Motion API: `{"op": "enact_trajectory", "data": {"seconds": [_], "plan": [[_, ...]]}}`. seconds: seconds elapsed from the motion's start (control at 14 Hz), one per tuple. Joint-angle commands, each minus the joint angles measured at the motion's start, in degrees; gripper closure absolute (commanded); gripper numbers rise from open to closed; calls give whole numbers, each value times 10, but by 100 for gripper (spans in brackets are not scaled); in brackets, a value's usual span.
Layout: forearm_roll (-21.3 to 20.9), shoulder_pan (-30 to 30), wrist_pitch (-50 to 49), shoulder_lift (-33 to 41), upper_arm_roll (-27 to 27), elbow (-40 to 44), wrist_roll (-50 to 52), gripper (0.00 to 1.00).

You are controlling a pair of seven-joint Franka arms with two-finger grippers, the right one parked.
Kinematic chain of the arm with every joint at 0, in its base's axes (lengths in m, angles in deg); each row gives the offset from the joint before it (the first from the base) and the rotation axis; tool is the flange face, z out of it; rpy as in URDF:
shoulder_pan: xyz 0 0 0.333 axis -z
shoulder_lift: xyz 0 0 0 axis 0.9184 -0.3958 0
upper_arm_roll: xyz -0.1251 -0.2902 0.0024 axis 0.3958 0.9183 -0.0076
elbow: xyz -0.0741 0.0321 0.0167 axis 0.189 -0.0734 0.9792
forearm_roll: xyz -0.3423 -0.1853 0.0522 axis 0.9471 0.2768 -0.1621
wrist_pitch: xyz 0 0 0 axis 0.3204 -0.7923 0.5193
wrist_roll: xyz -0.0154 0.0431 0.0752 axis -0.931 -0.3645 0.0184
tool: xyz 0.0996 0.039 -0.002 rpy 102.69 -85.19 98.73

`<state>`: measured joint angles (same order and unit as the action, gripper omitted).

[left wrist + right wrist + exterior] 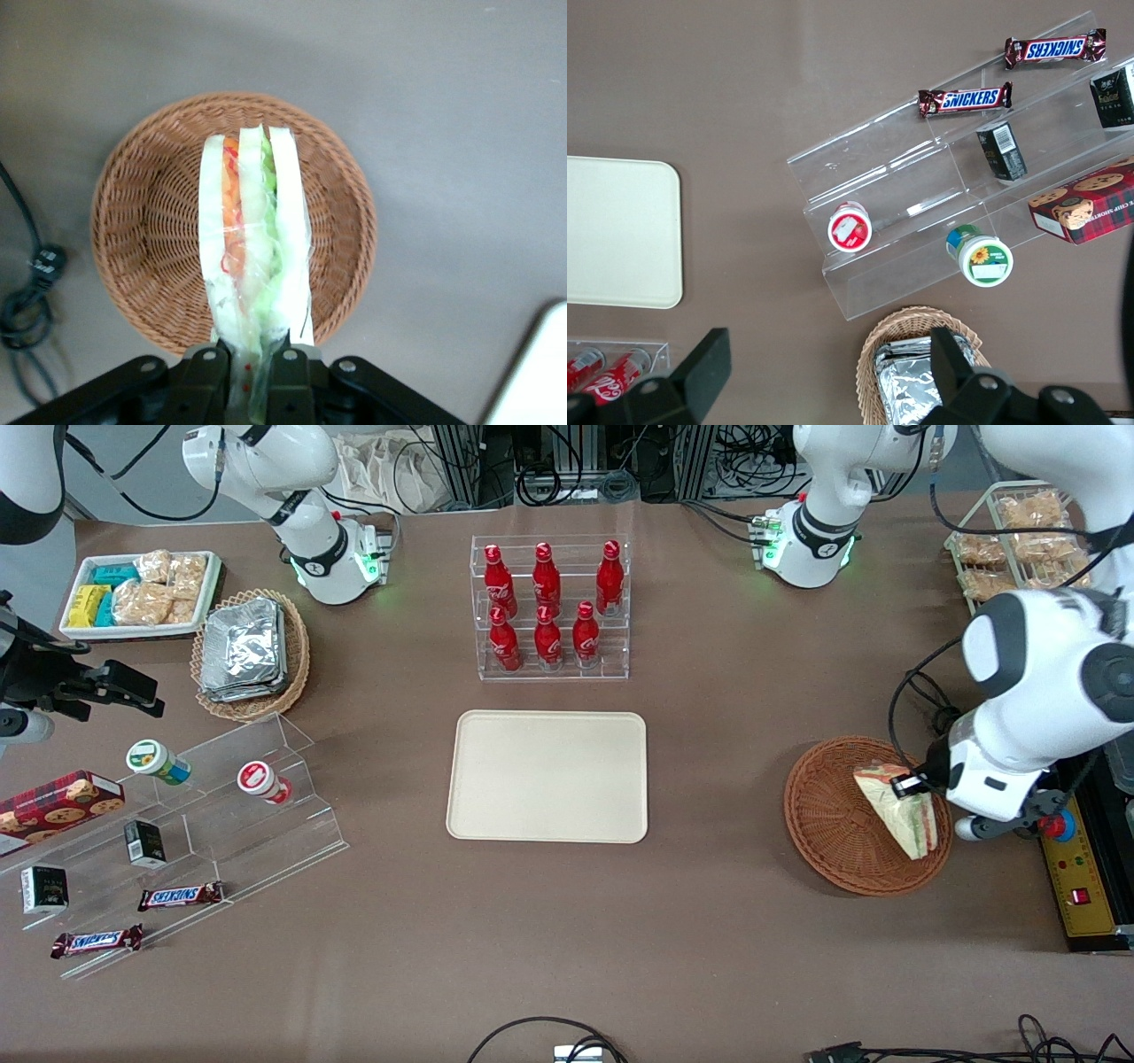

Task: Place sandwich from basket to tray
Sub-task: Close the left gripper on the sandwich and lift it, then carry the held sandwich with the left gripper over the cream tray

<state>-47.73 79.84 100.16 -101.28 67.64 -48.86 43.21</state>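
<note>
— Wicker basket (159, 230) below, and the sandwich (252, 257)?
— Pinched in the gripper (251, 361), lifted above it (wrap included). Next: carry it to the tray (547, 775), well apart, and set it down.

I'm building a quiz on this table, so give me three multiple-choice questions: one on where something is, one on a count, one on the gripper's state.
1. Where is the sandwich?
A. on the tray
B. over the basket
C. on the bottle rack

2. How many red bottles stand in the rack?
A. four
B. six
C. eight

3. What is the gripper doing?
A. shut on the sandwich
B. open above the tray
C. holding a bottle

Key: 1 B, the basket lies beneath it; 2 B, two rows of three; 3 A, its fingers pinch the wedge's end, while the tray holds nothing.
</note>
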Motion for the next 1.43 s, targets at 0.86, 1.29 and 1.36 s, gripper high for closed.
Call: {"op": "enact_trajectory", "data": {"seconds": [0.86, 1.29, 1.36], "plan": [[-50, 42, -188, -33, 230, 200, 48, 100], [-115, 74, -58, -112, 286, 165, 176, 100], [-130, 84, -34, -126, 287, 152, 191, 100]]}}
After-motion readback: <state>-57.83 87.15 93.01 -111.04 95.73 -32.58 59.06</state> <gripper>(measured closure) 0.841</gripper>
